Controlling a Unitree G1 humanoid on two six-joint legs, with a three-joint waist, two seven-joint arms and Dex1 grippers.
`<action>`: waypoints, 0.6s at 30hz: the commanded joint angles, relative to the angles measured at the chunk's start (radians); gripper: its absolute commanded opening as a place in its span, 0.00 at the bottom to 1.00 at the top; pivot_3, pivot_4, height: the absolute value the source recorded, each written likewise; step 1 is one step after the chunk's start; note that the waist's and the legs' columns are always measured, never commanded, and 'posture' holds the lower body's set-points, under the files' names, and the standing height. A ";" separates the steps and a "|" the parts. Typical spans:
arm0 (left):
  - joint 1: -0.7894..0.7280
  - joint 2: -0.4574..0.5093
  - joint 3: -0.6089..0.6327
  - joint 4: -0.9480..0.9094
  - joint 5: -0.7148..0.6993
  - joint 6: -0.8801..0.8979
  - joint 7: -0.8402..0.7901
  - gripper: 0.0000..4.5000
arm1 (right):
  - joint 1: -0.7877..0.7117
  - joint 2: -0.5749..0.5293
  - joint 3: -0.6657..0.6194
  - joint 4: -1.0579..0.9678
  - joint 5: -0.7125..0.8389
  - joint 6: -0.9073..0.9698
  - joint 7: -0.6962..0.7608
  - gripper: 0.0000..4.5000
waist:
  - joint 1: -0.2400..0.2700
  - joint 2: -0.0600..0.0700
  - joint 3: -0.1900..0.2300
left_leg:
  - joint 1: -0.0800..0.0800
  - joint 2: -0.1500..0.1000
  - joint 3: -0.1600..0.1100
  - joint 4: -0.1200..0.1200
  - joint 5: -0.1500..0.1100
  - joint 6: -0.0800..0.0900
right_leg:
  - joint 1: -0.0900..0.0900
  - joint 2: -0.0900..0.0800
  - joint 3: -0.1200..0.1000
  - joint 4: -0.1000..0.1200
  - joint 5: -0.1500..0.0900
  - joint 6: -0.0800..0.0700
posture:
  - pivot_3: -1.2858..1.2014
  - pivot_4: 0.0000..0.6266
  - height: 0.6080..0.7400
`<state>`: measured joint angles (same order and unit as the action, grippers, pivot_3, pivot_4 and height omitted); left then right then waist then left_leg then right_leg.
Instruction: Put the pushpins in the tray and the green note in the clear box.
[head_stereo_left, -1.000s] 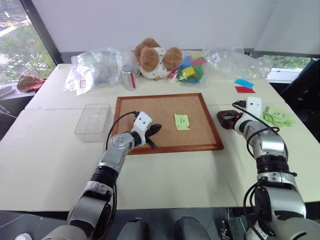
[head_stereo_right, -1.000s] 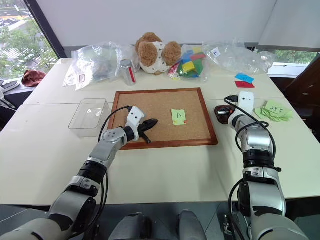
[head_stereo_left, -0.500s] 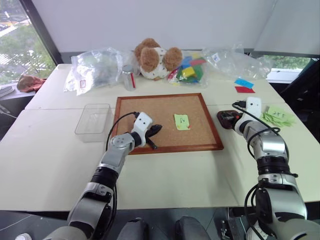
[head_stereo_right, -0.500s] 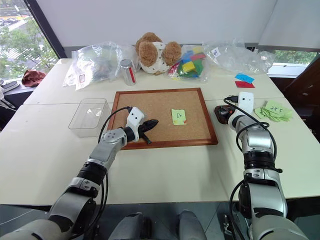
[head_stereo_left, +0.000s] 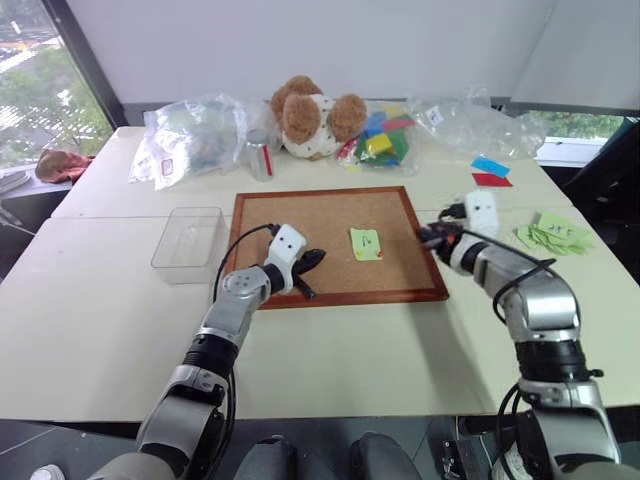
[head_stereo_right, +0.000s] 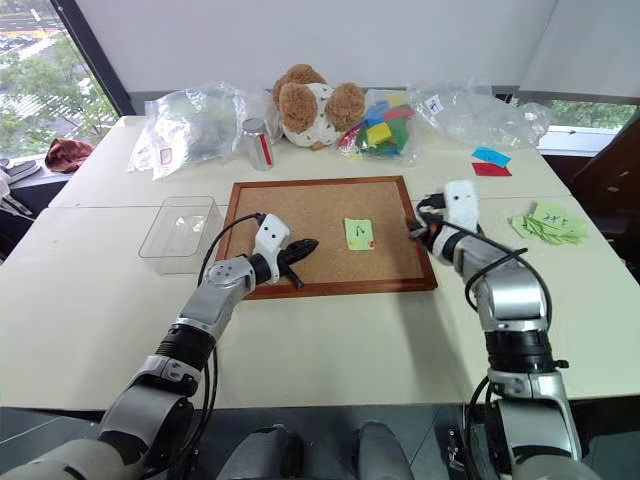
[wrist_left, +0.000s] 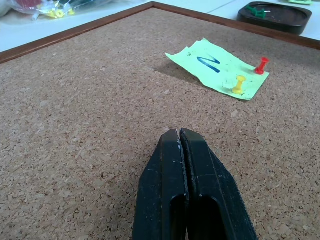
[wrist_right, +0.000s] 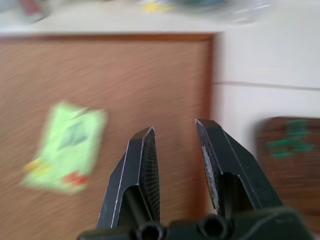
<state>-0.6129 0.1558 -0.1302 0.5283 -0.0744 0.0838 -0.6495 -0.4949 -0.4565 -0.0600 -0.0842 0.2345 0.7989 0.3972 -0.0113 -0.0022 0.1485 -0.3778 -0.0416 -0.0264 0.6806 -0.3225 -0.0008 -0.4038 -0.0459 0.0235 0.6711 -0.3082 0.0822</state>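
The green note (head_stereo_left: 366, 244) lies on the corkboard (head_stereo_left: 300, 215), right of its middle, held by a red pushpin (wrist_left: 261, 65) and a yellow pushpin (wrist_left: 240, 84). The dark brown tray (wrist_left: 272, 11) sits just off the board's right edge with a green pushpin (wrist_left: 257, 10) in it. My right gripper (head_stereo_left: 428, 236) hovers open and empty over that right edge, between the note and the tray (wrist_right: 290, 150). My left gripper (head_stereo_left: 310, 262) rests shut and empty on the board's lower left, pointing toward the note. The clear box (head_stereo_left: 187, 243) stands empty left of the board.
At the back of the table are a stuffed bear (head_stereo_left: 310, 115), plastic bags (head_stereo_left: 195, 135), a bag of coloured blocks (head_stereo_left: 380, 140) and a can (head_stereo_left: 260, 155). Blue and red slips (head_stereo_left: 488, 172) and pale green notes (head_stereo_left: 550, 232) lie at the right.
My right gripper has swung left from above the tray to the corkboard's right edge, and its fingers have opened. The left arm has kept still.
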 joint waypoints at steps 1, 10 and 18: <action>0.033 -0.002 -0.016 0.050 0.011 0.030 -0.011 0.00 | 0.025 0.021 0.044 -0.110 0.011 0.018 0.005 0.30 | 0.000 0.000 0.000 | 0.000 0.000 0.000 0.000 0.000 0.000 | 0.000 0.000 0.000 0.000 0.000 0.000 | 0.52 0.24 1.00; 0.034 0.001 -0.015 0.046 0.011 0.033 -0.011 0.00 | 0.030 0.058 0.126 -0.018 -0.045 -0.061 0.000 0.30 | -0.001 0.000 0.000 | 0.000 0.000 0.000 0.000 0.000 0.000 | 0.001 0.000 0.000 -0.001 0.000 0.000 | 0.52 0.24 1.00; 0.039 0.004 -0.013 0.037 0.011 0.034 -0.007 0.00 | -0.003 0.073 0.141 0.084 -0.074 -0.131 0.019 0.30 | -0.001 0.000 0.000 | 0.000 0.000 0.000 0.000 0.000 0.000 | 0.001 0.000 0.000 -0.001 0.000 0.000 | 0.52 0.24 1.00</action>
<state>-0.6120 0.1585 -0.1301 0.5264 -0.0744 0.0838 -0.6499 -0.4735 -0.3887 0.0837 0.0096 0.1672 0.6935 0.4117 -0.0124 -0.0023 0.1485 -0.3774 -0.0416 -0.0264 0.6807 -0.3223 -0.0011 -0.4032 -0.0458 0.0230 0.6701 -0.3082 0.0822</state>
